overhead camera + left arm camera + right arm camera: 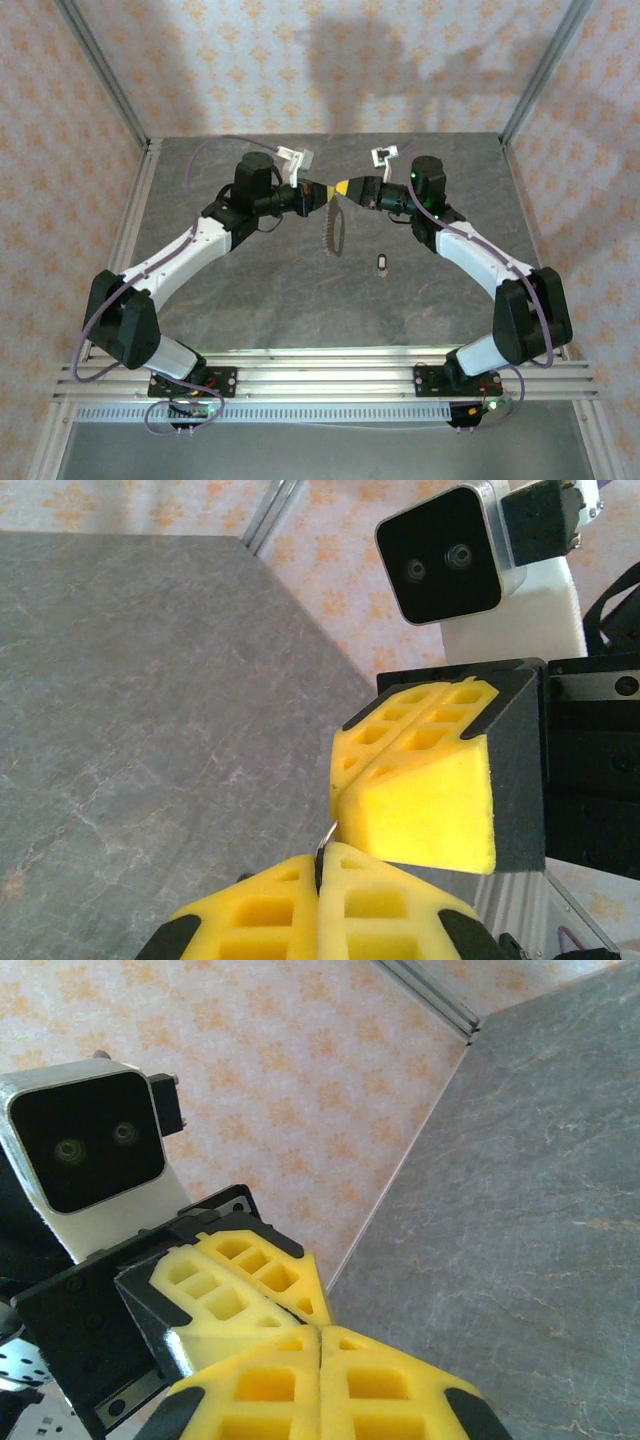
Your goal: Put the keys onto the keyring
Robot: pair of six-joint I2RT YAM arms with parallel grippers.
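Both arms reach in over the middle of the grey table [250,300], and their yellow-padded tips meet in the air there. The left gripper [318,193] has its fingers pressed tight together. In the left wrist view a thin sliver of pale wire [326,833] pokes out of the seam between them, so it is pinching the keyring. The right gripper [347,187] comes in from the opposite side with its pads closed flat against each other too, leaving no gap along the seam in the right wrist view [320,1345]. Its tip sits right against the left one (whether it also has hold of the wire, I cannot tell).

From above, the keyring [331,228] hangs straight down from the spot where the two tips meet. It shows as a thin oval loop of beaded chain, off the table surface.

The key [384,263] lies flat on the table, apart from the hanging ring. It is nearer the arm bases and a little towards the right arm's side, and neither gripper touches it.
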